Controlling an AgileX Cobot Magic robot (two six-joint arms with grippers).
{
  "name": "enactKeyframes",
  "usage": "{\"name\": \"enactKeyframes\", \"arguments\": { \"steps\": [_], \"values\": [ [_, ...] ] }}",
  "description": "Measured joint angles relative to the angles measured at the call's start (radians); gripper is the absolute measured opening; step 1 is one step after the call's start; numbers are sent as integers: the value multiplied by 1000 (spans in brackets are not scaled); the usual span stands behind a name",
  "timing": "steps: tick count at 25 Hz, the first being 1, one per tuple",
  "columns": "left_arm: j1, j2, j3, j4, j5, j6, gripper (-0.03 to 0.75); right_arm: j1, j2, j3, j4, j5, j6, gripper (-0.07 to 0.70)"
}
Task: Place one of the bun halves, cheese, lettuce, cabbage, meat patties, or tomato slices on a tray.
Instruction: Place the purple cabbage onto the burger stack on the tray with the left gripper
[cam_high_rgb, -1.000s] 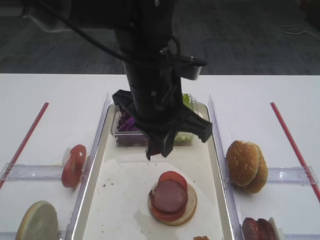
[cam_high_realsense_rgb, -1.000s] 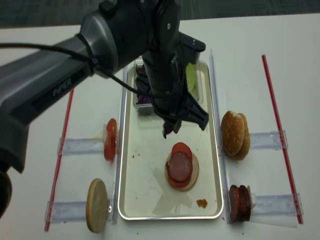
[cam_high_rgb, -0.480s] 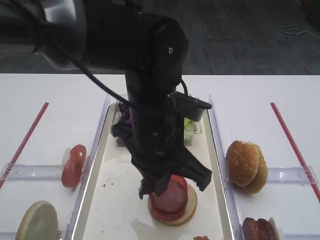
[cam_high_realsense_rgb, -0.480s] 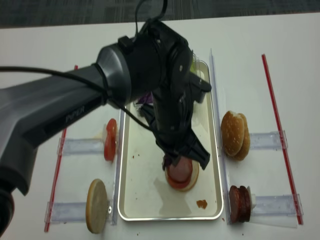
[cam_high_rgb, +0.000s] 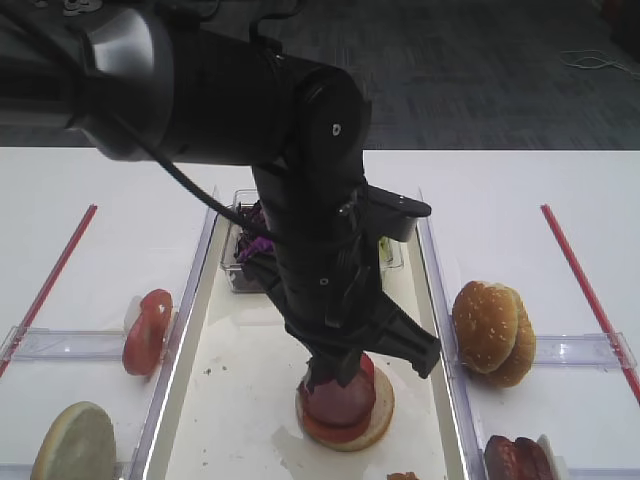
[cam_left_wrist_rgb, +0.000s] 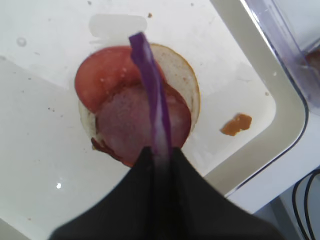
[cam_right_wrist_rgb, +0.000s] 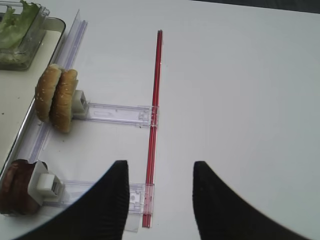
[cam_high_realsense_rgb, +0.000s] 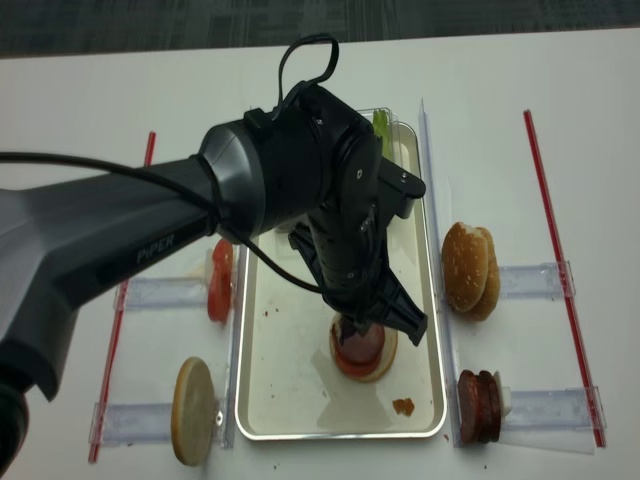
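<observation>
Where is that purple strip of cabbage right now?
In the left wrist view the cabbage hangs pinched in the left gripper, directly above the meat patty and tomato slice stacked mid-tray.

"PIPER" reads on the left arm (cam_high_realsense_rgb: 150, 245).

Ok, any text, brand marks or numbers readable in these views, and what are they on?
"PIPER": white letters on the left arm's dark link, seen in the realsense high view.
Nothing else is readable: the tray, the clear rails and the red strips carry no visible text.
</observation>
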Motion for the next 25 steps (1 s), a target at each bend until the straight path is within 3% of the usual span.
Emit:
{"name": "enactKeyframes", "arguments": {
  "steps": [16,25],
  "values": [
    [0,42,2,0,-51,18,32,0,0,0,0,0,0,328],
    [0,54,2,6,-49,21,32,0,0,0,0,0,0,328]
  ]
}}
